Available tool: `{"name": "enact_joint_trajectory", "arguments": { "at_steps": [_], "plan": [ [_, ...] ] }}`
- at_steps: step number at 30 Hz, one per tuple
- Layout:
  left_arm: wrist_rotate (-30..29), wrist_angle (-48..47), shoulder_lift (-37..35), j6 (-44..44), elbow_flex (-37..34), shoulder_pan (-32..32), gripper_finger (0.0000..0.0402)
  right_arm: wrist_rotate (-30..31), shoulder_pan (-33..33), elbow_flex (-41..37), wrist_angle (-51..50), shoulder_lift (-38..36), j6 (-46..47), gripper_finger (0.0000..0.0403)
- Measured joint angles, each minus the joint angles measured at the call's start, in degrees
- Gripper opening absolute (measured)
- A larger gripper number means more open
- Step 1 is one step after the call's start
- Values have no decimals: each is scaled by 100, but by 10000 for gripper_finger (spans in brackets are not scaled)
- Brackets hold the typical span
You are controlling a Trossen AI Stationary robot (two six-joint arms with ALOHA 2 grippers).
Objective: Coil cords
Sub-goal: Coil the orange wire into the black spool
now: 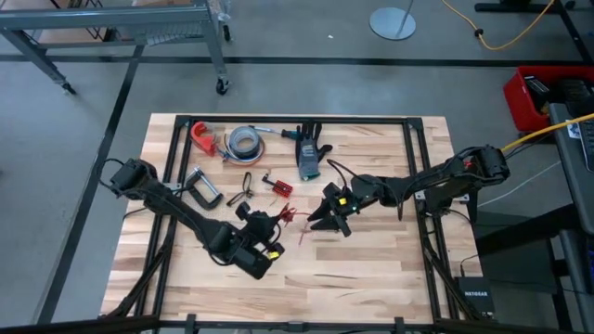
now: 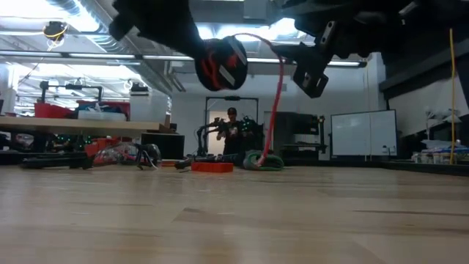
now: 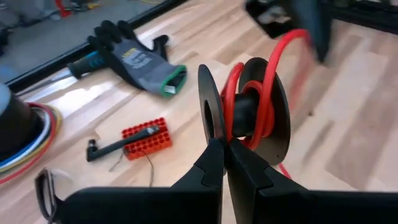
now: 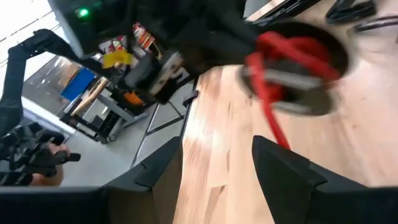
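Red cord (image 3: 268, 74) looks thin, limp and light, so I'd pinch the loose tail just beside the black spool (image 3: 249, 112), never the windings. My left gripper (image 3: 224, 146) holds that spool's flange, fingers pressed together, above the table (image 1: 390, 269). My right gripper (image 4: 217, 146), fingers spread, hovers just beside the spool.

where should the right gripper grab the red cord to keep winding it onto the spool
Take the red cord on its free run hanging below the spool, a little under the flanges, coming in from the side with fingers across the strand. That stretch hangs clear of the table, while the wound turns sit between the discs. The left gripper holds the spool; the right gripper is open beside it.
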Motion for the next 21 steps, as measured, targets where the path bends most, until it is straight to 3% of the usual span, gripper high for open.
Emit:
{"name": "enact_joint_trajectory", "arguments": {
  "at_steps": [7, 13, 21],
  "plan": [
    [165, 193, -351, 205, 0, -340, 0, 205, -271, 0, 5, 0, -4, 198],
    [197, 788, -535, 1003, 3, -555, 0, 603, -289, 0, 49, 0, -111, 198],
    [302, 1443, -545, 1945, 4, -605, 0, 214, -280, 0, 915, -3, -758, 198]
  ]
}}
